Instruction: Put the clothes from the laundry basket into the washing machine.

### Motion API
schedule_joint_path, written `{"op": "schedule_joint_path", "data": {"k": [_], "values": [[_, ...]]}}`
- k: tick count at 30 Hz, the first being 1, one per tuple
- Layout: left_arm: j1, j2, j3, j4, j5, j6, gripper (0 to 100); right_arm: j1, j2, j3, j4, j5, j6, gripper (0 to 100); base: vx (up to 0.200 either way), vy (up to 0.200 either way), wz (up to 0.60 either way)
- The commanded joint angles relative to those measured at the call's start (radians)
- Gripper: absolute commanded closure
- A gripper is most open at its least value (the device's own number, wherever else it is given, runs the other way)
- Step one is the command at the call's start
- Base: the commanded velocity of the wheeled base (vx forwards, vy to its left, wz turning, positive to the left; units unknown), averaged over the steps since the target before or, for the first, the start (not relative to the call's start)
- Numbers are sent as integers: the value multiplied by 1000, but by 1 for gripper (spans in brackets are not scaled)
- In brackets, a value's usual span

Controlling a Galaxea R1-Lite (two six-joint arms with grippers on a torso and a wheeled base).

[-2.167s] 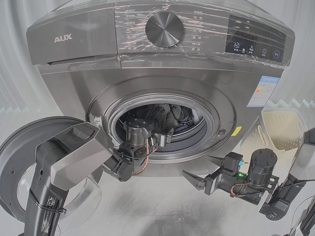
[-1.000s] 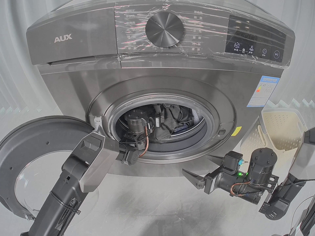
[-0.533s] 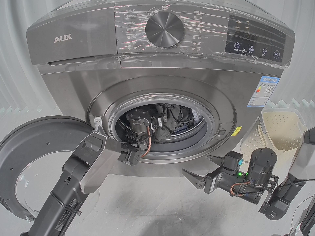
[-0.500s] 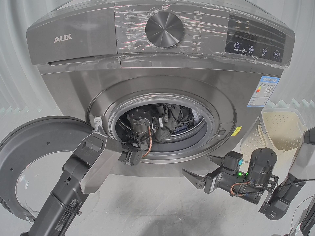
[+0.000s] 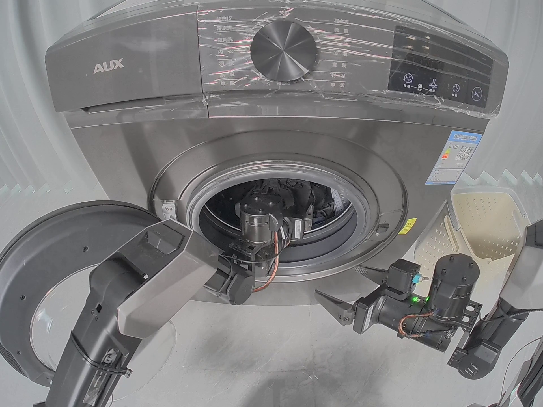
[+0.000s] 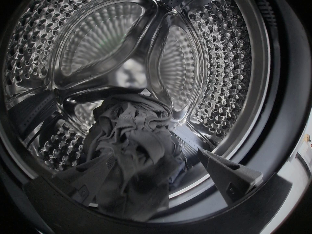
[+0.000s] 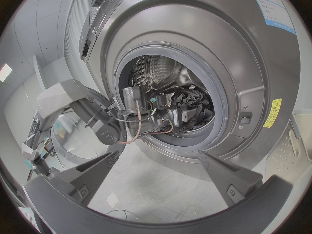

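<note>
One heap of clothes (image 6: 130,130) lies just ahead of my left claw (image 6: 154,153), spread apart; I should withdraw straight, snagging nothing.

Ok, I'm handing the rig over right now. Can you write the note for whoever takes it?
Left claw: open, inside the drum, right at the dark clothes piled on the drum floor.
Right claw: open, empty, in front of the washer below the drum mouth, beside the basket.
Done: clothes are in the drum; the visible part of the basket holds nothing.
Left: back the left claw out, check the basket's bottom, then probably shut the open door.
</note>
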Motion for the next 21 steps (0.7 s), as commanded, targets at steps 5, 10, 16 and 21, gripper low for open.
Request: {"op": "schedule_joint_path", "data": {"k": [5,10,16,21], "values": [[-161,-370,576,-142,-3,-46,0,-19,-61,17,1,5,1,0,0,0,0],[-224,-539,816,-193,-3,-100,0,-22,-91,52,-2,5,1,0,0,0,0],[-260,-749,1083,-314,-2,-104,0,-22,-143,101,-57,-1,-4,0,0,0,0],[-271,-884,1275,-421,1,-103,0,-41,-227,164,-57,-3,-2,0,0,0,0]]}}
